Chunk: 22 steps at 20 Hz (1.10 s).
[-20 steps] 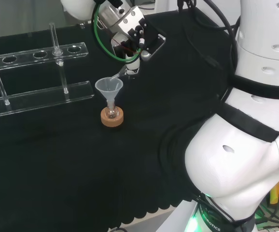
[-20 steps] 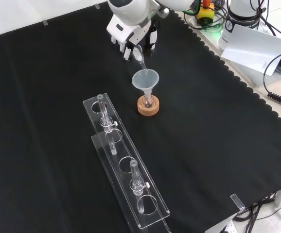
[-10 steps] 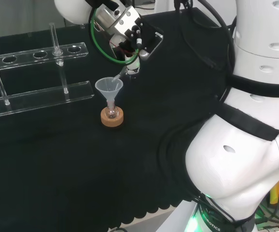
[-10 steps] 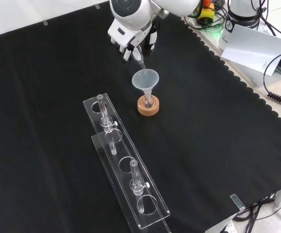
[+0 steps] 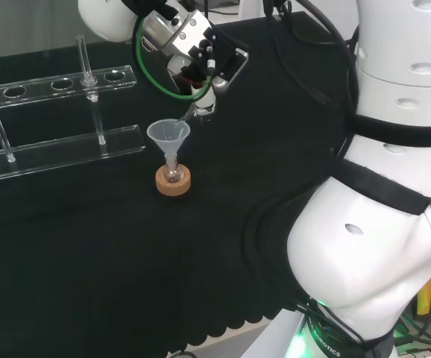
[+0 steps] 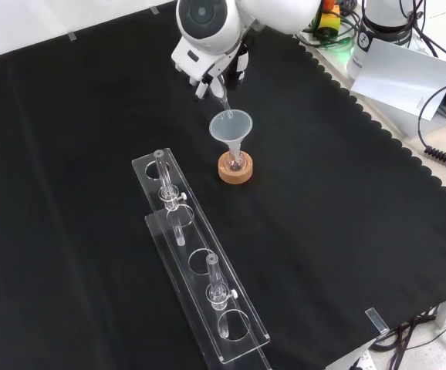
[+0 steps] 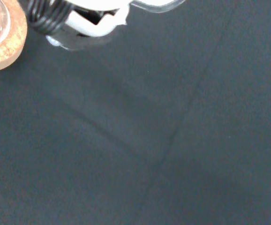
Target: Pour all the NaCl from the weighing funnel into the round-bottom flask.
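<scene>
One white arm reaches over the black-clothed surface [image 6: 69,154], and the hand [image 6: 207,63] at its end hangs just above and beside a clear plastic funnel [image 6: 231,127] seated in the neck of the small round-bottom flask [image 6: 235,161]. A long clear tube rack [image 6: 200,270] lies well apart from the flask, nearer the front camera. The flask rests on a cork ring [image 6: 234,169], which looks like a light stand that a knock could shift.

In the front view the hand's fingers are curled, pinching the weighing funnel [image 6: 223,100], a slim clear piece that slants down with its tip at the plastic funnel's rim. In the head view the tip [image 5: 186,118] also sits at the rim of the cone. I cannot tell how much salt is left in it.

To do this pour well, I judge the tip should stay inside the cone's mouth without pressing on it, and the tilt should steepen slowly, so the grains slide rather than jump the rim.
</scene>
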Each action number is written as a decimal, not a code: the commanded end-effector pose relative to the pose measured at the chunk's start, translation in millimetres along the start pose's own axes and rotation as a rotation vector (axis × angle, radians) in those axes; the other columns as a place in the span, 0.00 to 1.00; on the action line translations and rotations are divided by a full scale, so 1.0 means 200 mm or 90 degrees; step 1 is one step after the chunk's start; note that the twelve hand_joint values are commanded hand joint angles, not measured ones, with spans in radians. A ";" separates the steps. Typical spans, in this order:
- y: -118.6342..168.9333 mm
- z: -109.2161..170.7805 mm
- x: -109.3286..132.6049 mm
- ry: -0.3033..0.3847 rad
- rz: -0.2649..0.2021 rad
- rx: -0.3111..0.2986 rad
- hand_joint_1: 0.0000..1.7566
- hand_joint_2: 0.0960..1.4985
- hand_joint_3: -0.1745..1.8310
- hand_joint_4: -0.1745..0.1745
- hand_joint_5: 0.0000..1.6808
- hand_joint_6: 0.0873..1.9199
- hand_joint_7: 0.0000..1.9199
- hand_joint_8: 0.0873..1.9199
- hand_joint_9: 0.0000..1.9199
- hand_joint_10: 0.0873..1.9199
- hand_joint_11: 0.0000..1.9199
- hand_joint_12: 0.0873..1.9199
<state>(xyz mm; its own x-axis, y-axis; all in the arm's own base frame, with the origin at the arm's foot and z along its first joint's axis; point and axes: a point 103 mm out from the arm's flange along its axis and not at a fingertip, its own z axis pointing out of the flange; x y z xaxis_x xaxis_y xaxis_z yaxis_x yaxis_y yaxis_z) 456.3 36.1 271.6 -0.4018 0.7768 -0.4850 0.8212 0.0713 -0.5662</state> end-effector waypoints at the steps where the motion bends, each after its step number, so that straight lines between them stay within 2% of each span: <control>1: 0.01 0.00 0.00 -0.015 -0.001 0.010 0.63 0.45 0.42 0.72 0.67 0.46 0.59 0.26 0.71 0.04 0.55 0.46; 7: 0.02 -0.01 -0.01 -0.015 -0.010 0.032 0.63 0.45 0.42 0.72 0.67 0.46 0.59 0.26 0.71 0.04 0.55 0.45; 22: 0.03 -0.07 -0.02 -0.037 -0.009 0.070 0.63 0.44 0.42 0.73 0.67 0.46 0.59 0.26 0.71 0.04 0.55 0.45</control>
<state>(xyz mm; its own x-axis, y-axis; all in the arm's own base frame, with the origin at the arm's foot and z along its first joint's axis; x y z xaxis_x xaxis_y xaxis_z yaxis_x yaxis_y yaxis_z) 467.4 40.7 277.6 -0.4330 0.7451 -0.5073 0.7750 0.0203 -0.6317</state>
